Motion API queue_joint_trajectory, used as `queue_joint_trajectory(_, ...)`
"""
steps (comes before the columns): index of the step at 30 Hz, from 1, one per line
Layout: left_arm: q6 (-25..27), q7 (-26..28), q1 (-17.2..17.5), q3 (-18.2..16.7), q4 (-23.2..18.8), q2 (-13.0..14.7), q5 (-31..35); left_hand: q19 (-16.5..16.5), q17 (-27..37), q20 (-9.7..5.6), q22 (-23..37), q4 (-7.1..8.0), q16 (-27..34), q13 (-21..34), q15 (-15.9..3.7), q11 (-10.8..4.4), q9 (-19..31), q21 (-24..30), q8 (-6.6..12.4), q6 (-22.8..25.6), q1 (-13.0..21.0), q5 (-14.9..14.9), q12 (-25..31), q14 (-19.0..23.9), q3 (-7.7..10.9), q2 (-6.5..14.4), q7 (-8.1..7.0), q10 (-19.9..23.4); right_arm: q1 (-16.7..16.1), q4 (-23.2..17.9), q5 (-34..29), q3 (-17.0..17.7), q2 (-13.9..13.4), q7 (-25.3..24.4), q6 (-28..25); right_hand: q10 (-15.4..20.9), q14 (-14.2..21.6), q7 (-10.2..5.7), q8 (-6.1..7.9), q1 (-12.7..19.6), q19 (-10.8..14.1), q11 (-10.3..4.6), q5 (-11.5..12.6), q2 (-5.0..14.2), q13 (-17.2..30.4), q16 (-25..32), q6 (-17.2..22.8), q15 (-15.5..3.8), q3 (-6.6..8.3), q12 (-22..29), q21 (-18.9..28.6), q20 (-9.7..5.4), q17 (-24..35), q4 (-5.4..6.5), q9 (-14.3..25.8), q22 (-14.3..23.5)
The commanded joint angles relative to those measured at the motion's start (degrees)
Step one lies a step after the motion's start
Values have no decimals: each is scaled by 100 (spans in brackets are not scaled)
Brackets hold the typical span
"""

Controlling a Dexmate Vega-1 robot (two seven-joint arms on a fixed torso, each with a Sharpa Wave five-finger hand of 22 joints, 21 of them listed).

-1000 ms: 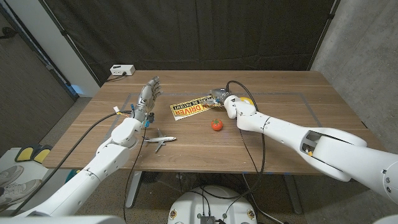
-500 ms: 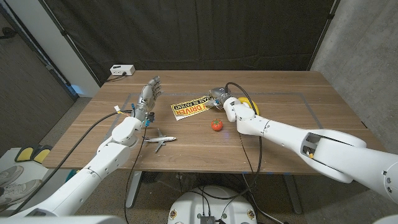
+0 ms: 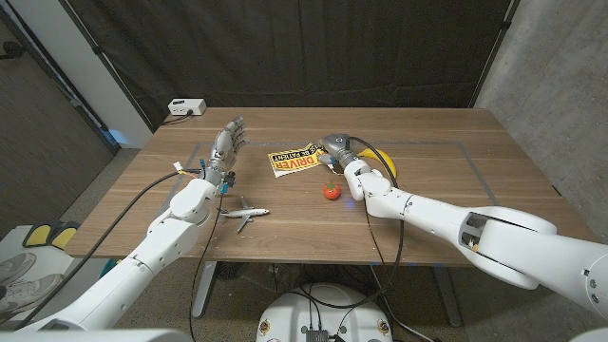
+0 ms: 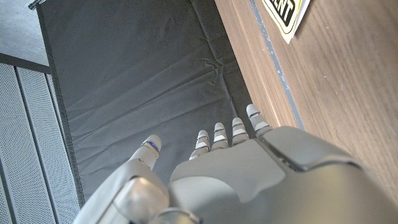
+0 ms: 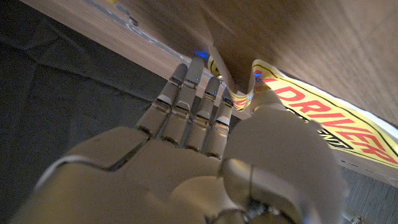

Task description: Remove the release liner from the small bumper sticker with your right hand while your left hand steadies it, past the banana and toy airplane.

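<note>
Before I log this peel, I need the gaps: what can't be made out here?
- Liner versus sticker: right wrist view, the right robot hand covers the pinched corner.
- Banana: head view, partly behind the right arm.
- Sticker's full text: cut off in the left wrist view.
- Toy airplane: too small for detail.

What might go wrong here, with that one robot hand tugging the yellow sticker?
The right robot hand pinches the sticker at one end, while the left robot hand is apart from it, fingers spread. With nothing steadying the sticker, it may simply slide or lift whole rather than the liner peeling. The tomato and banana lie close beside the right arm, so a sideways pull might knock them.
</note>
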Motion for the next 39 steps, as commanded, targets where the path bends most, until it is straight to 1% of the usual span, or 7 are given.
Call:
queue_joint_trajectory(1,42,-67,-28,9,-21,32,-26,-42,10,53,3,-9,-20,5,26,4,31,-14,-1,0,-53,14,-36,-4,-24,53,-45,-17,-236,109,160,361,-27,-1260,630,198,241,6,67,93,144,25,-32,131,18,97,211,-879,71,77,100,-7,76,4,5,11)
queue_joint_trajectory(15,102,-152,-53,29,-60,72,-72,-62,9,56,4,-23,-24,6,27,-2,31,-37,-5,-4,-56,11,-50,-9,-45,17,-55,-41,-713,-146,1507,1471,-74,-2084,2227,395,338,105,25,-25,97,106,-106,162,-31,-46,356,-816,12,100,172,41,39,132,-8,-2)
queue_joint_trajectory(24,144,-421,-73,74,-65,235,-81,-67,0,46,-2,-108,-34,6,0,-36,30,-61,-1,-3,-3,4,-56,-16,-58,-60,-94,-45,-1095,-210,2223,2001,52,-2317,2849,563,541,190,34,-68,195,190,-159,184,-22,88,502,-757,-56,155,261,111,150,177,-8,-3)
queue_joint_trajectory(28,256,-483,-99,107,-126,409,41,-52,-19,31,-21,-538,-38,4,-32,-74,30,-130,81,133,368,-18,-50,7,21,-189,-75,-4,-1258,-377,2450,2170,51,-2251,2910,574,573,210,20,-62,223,183,-178,193,-19,126,516,-737,-72,153,293,127,193,178,-7,-3)
queue_joint_trajectory(31,236,-478,-102,118,-125,451,121,8,-14,40,-4,-1018,21,18,-83,-67,39,-176,142,324,794,-30,10,181,117,-262,-61,174,-1359,-453,2617,2299,73,-2244,3023,591,580,233,4,-64,239,207,-192,207,-16,136,511,-709,-81,155,315,144,216,185,-6,-2)
queue_joint_trajectory(34,252,-493,-108,153,-139,547,257,52,11,11,15,-1292,104,52,-171,-41,49,-191,147,388,1031,-28,72,443,151,-310,-85,319,-1460,-527,2838,2436,88,-2172,3210,584,603,244,-4,-74,244,212,-204,208,-11,157,515,-698,-95,152,327,152,237,193,-6,-1)
queue_joint_trajectory(39,347,-633,-120,209,-178,688,316,85,35,38,27,-1436,142,79,-208,-46,55,-194,137,389,1170,-25,95,566,168,-314,-101,362,-1594,-533,3198,2653,136,-2055,3648,579,615,252,-25,-75,247,226,-224,218,-5,167,514,-681,-108,144,352,160,263,198,-4,0)
